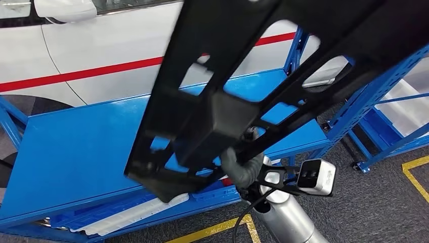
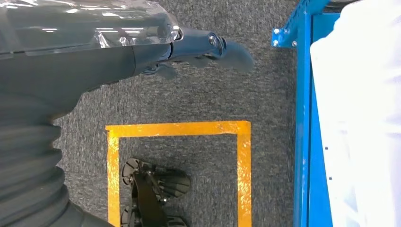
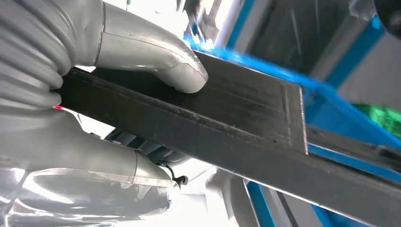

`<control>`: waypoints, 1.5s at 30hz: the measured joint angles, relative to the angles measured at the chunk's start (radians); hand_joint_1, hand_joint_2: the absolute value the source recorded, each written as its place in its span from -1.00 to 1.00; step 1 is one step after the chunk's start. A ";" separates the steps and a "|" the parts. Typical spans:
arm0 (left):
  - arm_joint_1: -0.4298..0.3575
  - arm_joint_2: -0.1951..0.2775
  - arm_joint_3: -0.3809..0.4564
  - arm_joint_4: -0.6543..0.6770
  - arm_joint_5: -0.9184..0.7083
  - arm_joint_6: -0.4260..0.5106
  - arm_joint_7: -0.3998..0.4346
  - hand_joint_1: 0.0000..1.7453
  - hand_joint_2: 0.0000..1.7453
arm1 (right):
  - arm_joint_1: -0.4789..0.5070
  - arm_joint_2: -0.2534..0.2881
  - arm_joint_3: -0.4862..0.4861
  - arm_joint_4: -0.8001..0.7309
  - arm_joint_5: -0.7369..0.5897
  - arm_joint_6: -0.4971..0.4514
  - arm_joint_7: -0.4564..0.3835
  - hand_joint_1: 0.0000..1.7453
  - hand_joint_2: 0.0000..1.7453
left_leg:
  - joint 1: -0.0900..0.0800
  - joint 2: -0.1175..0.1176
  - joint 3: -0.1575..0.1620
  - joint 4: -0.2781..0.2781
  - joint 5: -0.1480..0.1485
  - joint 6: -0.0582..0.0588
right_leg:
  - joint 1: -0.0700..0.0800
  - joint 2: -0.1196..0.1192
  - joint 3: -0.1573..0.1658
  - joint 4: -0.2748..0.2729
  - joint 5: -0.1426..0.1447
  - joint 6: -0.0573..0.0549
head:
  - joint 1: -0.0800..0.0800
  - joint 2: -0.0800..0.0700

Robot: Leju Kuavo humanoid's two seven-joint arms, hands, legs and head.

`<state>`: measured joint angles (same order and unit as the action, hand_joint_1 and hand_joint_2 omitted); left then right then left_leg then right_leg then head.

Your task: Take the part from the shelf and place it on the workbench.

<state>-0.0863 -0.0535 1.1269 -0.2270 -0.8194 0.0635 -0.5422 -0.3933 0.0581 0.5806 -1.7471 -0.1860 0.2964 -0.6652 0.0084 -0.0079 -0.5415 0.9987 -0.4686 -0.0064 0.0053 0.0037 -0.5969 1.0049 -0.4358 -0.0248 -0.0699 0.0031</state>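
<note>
Carrying step: part lifted off the shelf.
The right hand clamps the black part, raised across centre toward 1 o'clock above the blue shelf; left hand hangs, fingers apart, holding nothing. Next: reaching the bench.

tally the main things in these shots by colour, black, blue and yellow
black: 1, the part held by the right hand
blue: 2, the workbench and the shelf rack
yellow: 2, the taped floor square under the left hand and the floor line beside the rack
total: 5
</note>
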 joint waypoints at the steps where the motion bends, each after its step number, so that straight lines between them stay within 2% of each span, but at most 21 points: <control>1: 0.000 0.000 0.000 0.000 0.001 0.000 -0.001 -1.00 1.00 | 0.002 0.000 0.008 0.003 -0.001 0.012 0.001 1.00 1.00 | -0.002 0.000 -0.001 -0.004 0.001 0.003 | 0.000 0.000 -0.003 0.001 0.002 0.005 | 0.000 0.000; 4: 0.002 -0.001 0.000 0.000 0.002 0.000 -0.003 -1.00 1.00 | 0.001 -0.001 0.024 0.008 -0.001 0.033 0.005 1.00 1.00 | 0.007 0.002 0.002 -0.016 0.011 0.016 | -0.001 -0.001 -0.017 0.033 -0.025 0.021 | 0.000 0.000; 7: -0.001 -0.002 0.000 0.000 -0.004 0.000 0.000 -1.00 1.00 | 0.003 -0.003 0.052 0.009 0.040 0.028 0.020 1.00 1.00 | 0.009 0.006 0.001 -0.017 0.018 0.023 | -0.009 -0.001 -0.097 0.212 -0.122 0.034 | 0.000 0.000; 9: -0.002 -0.002 -0.001 0.000 -0.009 0.000 0.005 -1.00 1.00 | 0.006 -0.007 0.076 0.012 0.089 -0.001 0.028 1.00 1.00 | 0.010 0.007 -0.004 -0.011 0.018 0.023 | -0.017 -0.002 -0.131 0.294 -0.145 0.042 | 0.000 0.000; 10: -0.002 -0.002 -0.001 0.000 -0.011 0.000 0.007 -1.00 1.00 | 0.006 -0.010 0.088 0.015 0.112 -0.018 0.027 1.00 1.00 | 0.011 0.007 -0.007 -0.007 0.017 0.022 | -0.022 -0.002 -0.121 0.279 -0.127 0.045 | 0.000 0.000; 12: -0.001 -0.002 -0.003 0.000 -0.016 -0.002 0.009 -1.00 1.00 | 0.007 -0.016 0.114 0.022 0.154 -0.055 0.015 1.00 1.00 | 0.013 0.005 -0.012 0.004 0.013 0.016 | -0.029 -0.003 -0.053 0.151 -0.065 0.047 | 0.000 0.000; 14: -0.001 -0.002 -0.007 0.000 -0.020 -0.006 0.008 -1.00 1.00 | 0.012 -0.023 0.135 0.028 0.188 -0.082 -0.004 1.00 1.00 | 0.011 0.003 -0.020 0.016 0.008 0.005 | -0.028 -0.002 -0.002 0.049 -0.032 0.042 | 0.000 0.000; 18: 0.001 -0.002 -0.012 0.000 -0.025 -0.011 0.006 -1.00 1.00 | 0.024 -0.035 0.158 0.034 0.209 -0.101 -0.015 1.00 1.00 | 0.012 0.003 -0.032 0.025 0.003 -0.020 | -0.023 0.000 -0.005 0.030 -0.019 0.016 | 0.000 0.000; 19: 0.001 -0.002 -0.012 0.000 -0.025 -0.011 0.006 -1.00 1.00 | 0.024 -0.037 0.162 0.036 0.211 -0.102 -0.015 1.00 1.00 | 0.014 0.003 -0.039 0.042 -0.016 -0.024 | -0.024 -0.002 -0.009 0.026 -0.013 0.007 | 0.000 0.000; 21: 0.002 -0.002 -0.013 0.000 -0.025 -0.013 0.006 -1.00 1.00 | 0.026 -0.039 0.168 0.037 0.212 -0.102 -0.015 1.00 1.00 | 0.015 0.004 -0.070 0.135 -0.092 -0.028 | -0.024 -0.005 -0.020 0.023 -0.001 -0.005 | 0.000 0.000; 23: 0.002 -0.002 -0.013 0.000 -0.026 -0.013 0.006 -1.00 1.00 | 0.029 -0.042 0.172 0.039 0.213 -0.102 -0.015 1.00 1.00 | 0.015 0.004 -0.106 0.258 -0.163 -0.029 | -0.018 -0.007 -0.037 0.024 0.011 -0.010 | 0.000 0.000; 24: 0.002 -0.002 -0.013 0.000 -0.026 -0.014 0.006 -1.00 1.00 | 0.031 -0.043 0.173 0.041 0.214 -0.102 -0.015 1.00 1.00 | 0.015 0.004 -0.107 0.287 -0.176 -0.029 | -0.015 -0.007 -0.046 0.025 0.018 -0.011 | 0.000 0.000; 26: 0.002 -0.001 -0.014 0.000 -0.028 -0.014 0.007 -1.00 1.00 | 0.034 -0.046 0.175 0.043 0.215 -0.104 -0.015 1.00 1.00 | 0.014 0.004 -0.051 0.226 -0.147 -0.024 | -0.012 -0.006 -0.064 0.026 0.033 -0.009 | 0.000 0.000; 29: 0.000 0.001 -0.017 0.000 -0.033 -0.013 0.016 -1.00 1.00 | 0.039 -0.047 0.175 0.041 0.218 -0.116 -0.016 1.00 1.00 | 0.008 0.003 0.074 0.020 -0.086 -0.012 | -0.010 -0.005 -0.078 0.025 0.055 0.002 | 0.000 0.000; 33: 0.008 0.007 -0.017 0.000 -0.043 0.003 0.066 -1.00 1.00 | 0.052 -0.051 0.178 0.034 0.201 -0.121 -0.016 1.00 1.00 | 0.000 0.004 0.071 -0.008 -0.056 0.007 | -0.014 -0.004 -0.083 0.018 0.082 0.026 | 0.000 0.000; 35: 0.013 0.008 -0.017 0.000 -0.052 0.015 0.100 -1.00 1.00 | 0.065 -0.055 0.179 0.033 0.183 -0.118 -0.016 1.00 1.00 | 0.004 0.009 0.050 -0.013 -0.029 0.020 | -0.014 -0.001 -0.102 0.049 0.033 0.034 | 0.000 0.000; 38: 0.023 0.009 -0.018 0.000 -0.070 0.024 0.137 -1.00 1.00 | 0.081 -0.064 0.179 0.034 0.167 -0.104 -0.016 1.00 1.00 | 0.004 0.015 0.002 -0.009 0.007 0.031 | -0.018 -0.001 -0.147 0.231 -0.118 0.043 | 0.000 0.000; 39: 0.026 0.009 -0.019 0.000 -0.078 0.020 0.146 -1.00 1.00 | 0.087 -0.068 0.179 0.034 0.165 -0.095 -0.017 1.00 1.00 | 0.003 0.016 -0.013 -0.005 0.016 0.031 | -0.018 -0.001 -0.151 0.287 -0.135 0.046 | 0.000 0.000; 41: 0.029 0.009 -0.022 0.000 -0.090 0.007 0.162 -1.00 1.00 | 0.097 -0.075 0.178 0.036 0.161 -0.072 -0.017 1.00 1.00 | 0.002 0.017 -0.045 0.005 0.032 0.028 | -0.019 -0.001 -0.114 0.306 -0.103 0.047 | 0.000 0.000; 43: 0.029 0.009 -0.026 0.000 -0.096 0.000 0.177 -1.00 1.00 | 0.101 -0.079 0.177 0.038 0.155 -0.041 -0.017 1.00 1.00 | 0.001 0.016 -0.073 0.019 0.045 0.022 | -0.019 -0.001 -0.012 0.190 -0.070 0.043 | 0.000 0.000; 45: 0.029 0.009 -0.027 0.000 -0.093 0.006 0.191 -1.00 1.00 | 0.102 -0.080 0.171 0.039 0.140 -0.005 -0.017 1.00 1.00 | -0.001 0.015 -0.088 0.028 0.057 0.012 | -0.015 0.000 0.079 0.057 -0.087 0.034 | 0.000 0.000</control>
<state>-0.0568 -0.0443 1.1003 -0.2270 -0.9119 0.0695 -0.3515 -0.2914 -0.0218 0.7519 -1.7086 -0.0464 0.2918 -0.6822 0.0076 0.0074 -0.6294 1.0265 -0.4116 0.0053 -0.0094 0.0040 -0.5181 1.0622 -0.5233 0.0091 -0.0703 0.0031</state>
